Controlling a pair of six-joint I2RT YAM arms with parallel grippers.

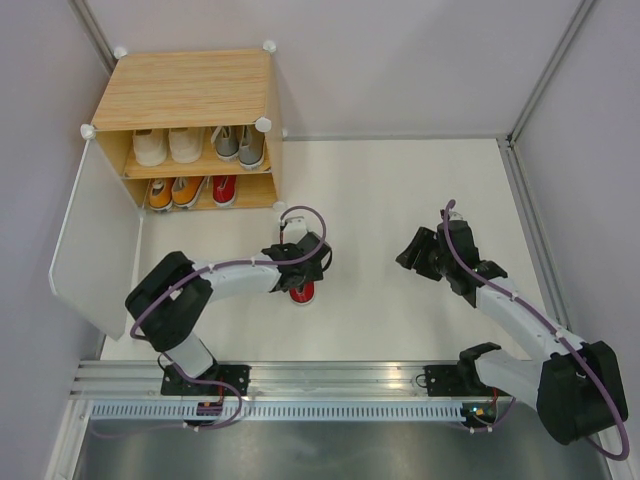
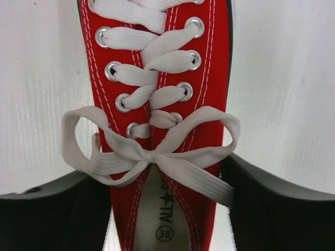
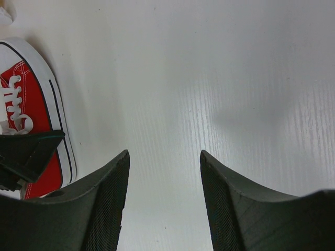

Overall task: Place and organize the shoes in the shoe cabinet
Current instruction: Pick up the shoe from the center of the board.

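Note:
A red shoe with white laces lies on the white table, toe pointing away in the left wrist view. My left gripper straddles its tongue end, open, with a thin gap on each side between fingers and canvas. My right gripper hovers open over bare table to the right, holding nothing; the red shoe shows at its left edge. The shoe cabinet stands at the back left with cream shoes and grey shoes above, orange shoes and one red shoe below.
The cabinet's white door hangs open to the left, reaching toward the left arm's base. Grey walls close in the table at the back and both sides. A metal rail runs along the near edge.

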